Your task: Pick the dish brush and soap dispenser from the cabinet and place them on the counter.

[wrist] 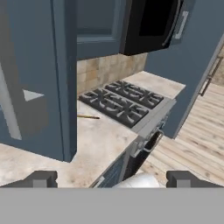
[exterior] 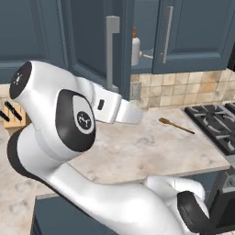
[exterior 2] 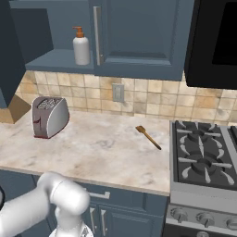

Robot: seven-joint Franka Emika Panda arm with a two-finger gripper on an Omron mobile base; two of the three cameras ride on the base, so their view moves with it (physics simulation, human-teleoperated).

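- My gripper (wrist: 112,178): jaws stand wide apart with nothing between them. The fingertips (wrist: 41,178) sit at the bottom of the hand view, looking past the edge of the open cabinet door (wrist: 35,74) toward the stove (wrist: 124,103).
- The soap dispenser (exterior 2: 81,46) stands upright on the open cabinet (exterior: 193,34) shelf, near the front lip and just left of the closed door's handle (exterior 2: 97,34). Long axis is vertical, orange pump on top; I think the spout faces left in the right base view, but it's too small to be sure.
- The dish brush: probably the thin pale stick (exterior: 147,56) lying just right of the bottle on the shelf in the left base view. It's too small to confirm. If so, its long axis runs roughly level along the shelf; I can't tell which end is the head.
- The orange-brown utensil (exterior 2: 148,137) on the counter (exterior 2: 92,148) is not my target. It lies diagonally, broad end toward the backsplash.
- Risk 1: the open door stands between the hand and the shelf, so swinging straight in could clip its edge or handle (exterior: 111,50).
- Risk 2: the bottle is tall and narrow, so a glancing finger would likely tip it or push it deeper.
- Risk 3: the brush sits close to the bottle, so grabbing one may knock the other.
- Risk 4: mistaking the counter utensil for the brush.
- The toaster (exterior 2: 49,116) sits below the shelf; I'd keep the set-down clear of it.
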